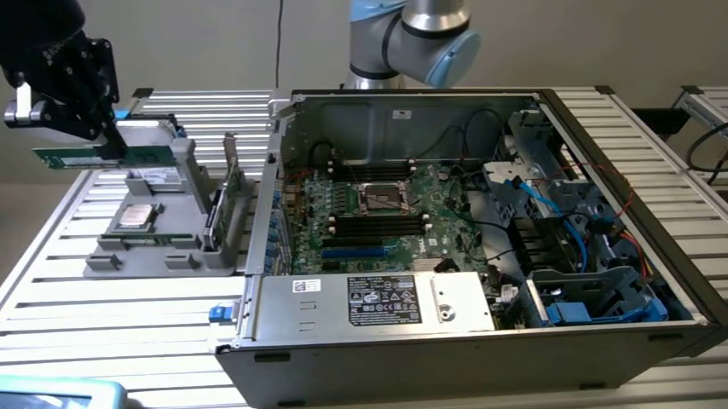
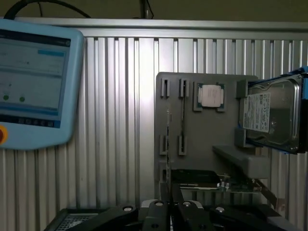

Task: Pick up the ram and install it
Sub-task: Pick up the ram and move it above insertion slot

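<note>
The hand (image 1: 112, 148) pinches what looks like the ram (image 1: 68, 158), held above the grey tray (image 1: 136, 260).

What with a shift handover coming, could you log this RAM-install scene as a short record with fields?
ram: held roughly level, lifted above the grey parts holder
jaws: shut on the ram
computer case: open, motherboard exposed
ram position: on the exterior view's left of the case, apart from it
on holder: processor, hard drive
install: not yet done
teach pendant: lying on the slatted table
</note>
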Controlling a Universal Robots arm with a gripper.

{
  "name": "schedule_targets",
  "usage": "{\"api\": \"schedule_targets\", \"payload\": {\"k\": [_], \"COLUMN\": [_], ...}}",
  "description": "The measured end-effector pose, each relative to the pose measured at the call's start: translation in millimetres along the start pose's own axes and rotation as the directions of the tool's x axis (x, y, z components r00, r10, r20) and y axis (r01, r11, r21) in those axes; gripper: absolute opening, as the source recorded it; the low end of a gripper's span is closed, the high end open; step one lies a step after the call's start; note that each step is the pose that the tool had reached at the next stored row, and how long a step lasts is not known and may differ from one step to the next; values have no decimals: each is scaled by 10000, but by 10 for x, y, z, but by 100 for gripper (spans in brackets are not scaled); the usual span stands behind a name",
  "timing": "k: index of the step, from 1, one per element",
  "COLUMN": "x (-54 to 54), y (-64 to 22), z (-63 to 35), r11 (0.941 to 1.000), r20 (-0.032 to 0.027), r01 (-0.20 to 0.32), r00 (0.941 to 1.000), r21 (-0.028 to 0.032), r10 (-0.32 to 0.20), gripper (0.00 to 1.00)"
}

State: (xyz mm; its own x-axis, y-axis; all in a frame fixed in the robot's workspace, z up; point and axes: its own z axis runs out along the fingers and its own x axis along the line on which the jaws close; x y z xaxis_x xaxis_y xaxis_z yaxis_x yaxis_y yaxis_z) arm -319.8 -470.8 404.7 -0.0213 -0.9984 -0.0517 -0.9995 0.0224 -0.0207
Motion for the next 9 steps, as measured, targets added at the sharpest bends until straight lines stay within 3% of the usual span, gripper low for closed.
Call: {"api": "schedule_targets", "payload": {"k": [9], "x": [96], "y": [-376], "z": [-229], "r11": [10000], "r20": [252], "r01": [-6], "r00": [9997], "r21": [-6], "r10": [6], "gripper": [14]}}
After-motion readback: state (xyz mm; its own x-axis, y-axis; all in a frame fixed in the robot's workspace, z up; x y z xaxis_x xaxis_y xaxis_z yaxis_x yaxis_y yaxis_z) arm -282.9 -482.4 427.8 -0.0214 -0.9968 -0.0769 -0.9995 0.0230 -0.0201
